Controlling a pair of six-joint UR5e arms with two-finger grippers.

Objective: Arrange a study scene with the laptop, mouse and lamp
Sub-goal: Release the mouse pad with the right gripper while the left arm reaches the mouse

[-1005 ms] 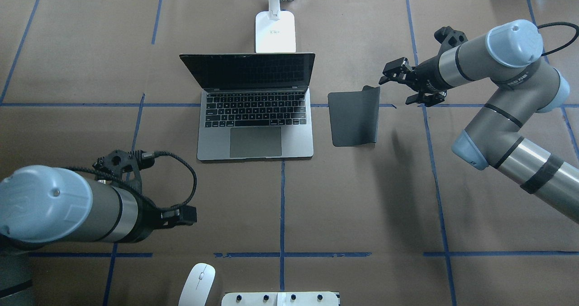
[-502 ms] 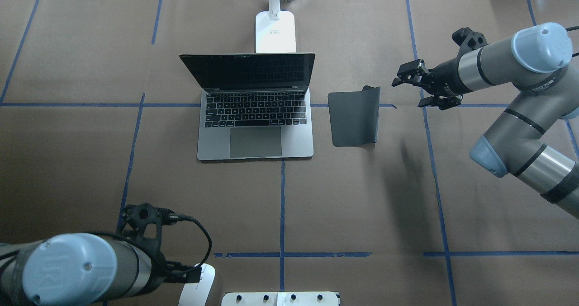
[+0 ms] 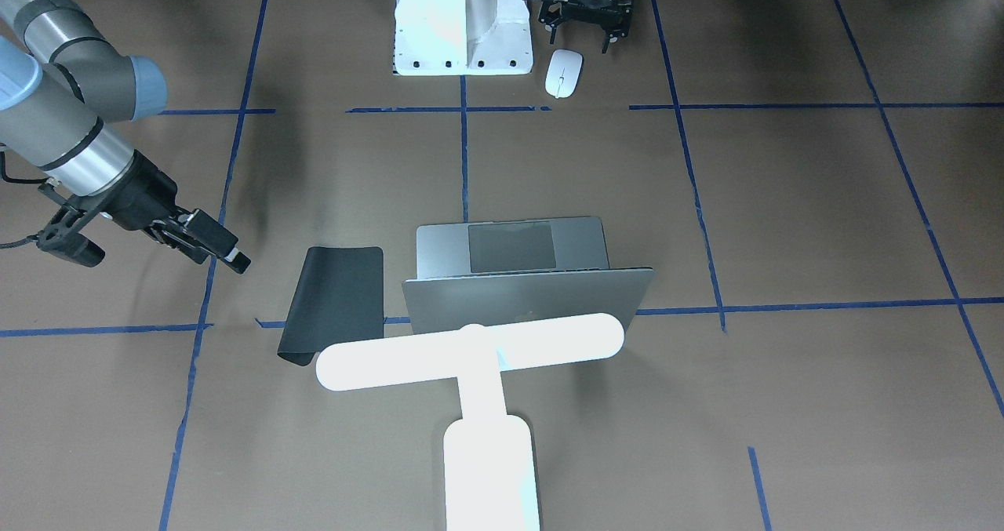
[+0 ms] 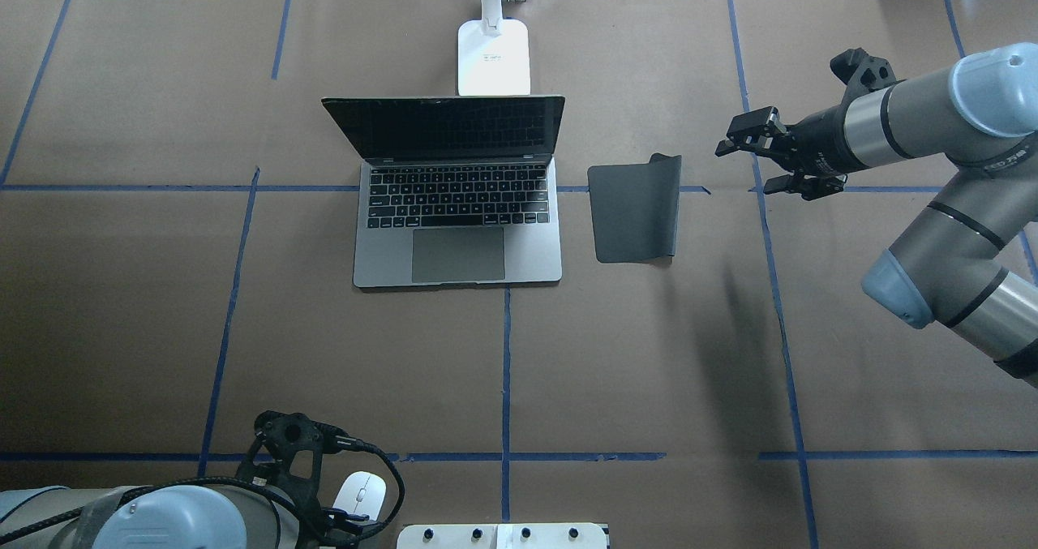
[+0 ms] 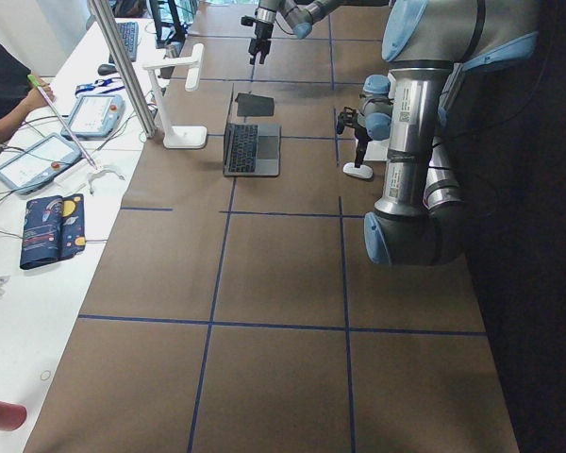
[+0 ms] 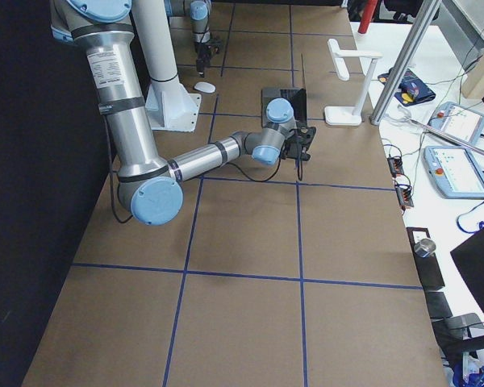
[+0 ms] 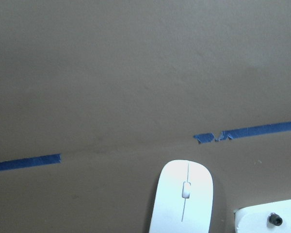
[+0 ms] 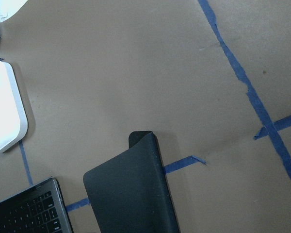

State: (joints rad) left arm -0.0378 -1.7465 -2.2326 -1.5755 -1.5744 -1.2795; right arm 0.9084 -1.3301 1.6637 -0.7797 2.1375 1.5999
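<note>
Brown-papered surface (image 4: 649,354): the left tool (image 3: 582,35) has swung back from mid-surface and now hangs spread just beside the mouse (image 4: 361,492) at the robot's edge, so a pickup looks next. The right tool (image 4: 744,168), also spread, has drawn away from the mat (image 4: 635,208). The laptop (image 4: 458,208) sits open before the lamp (image 4: 493,54).

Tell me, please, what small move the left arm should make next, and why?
Probably ease the left gripper forward and down until its open jaws straddle the mouse. The mouse lies untouched beside the white pedestal, just ahead of the gripper, while the black mat beside the laptop is bare.
</note>
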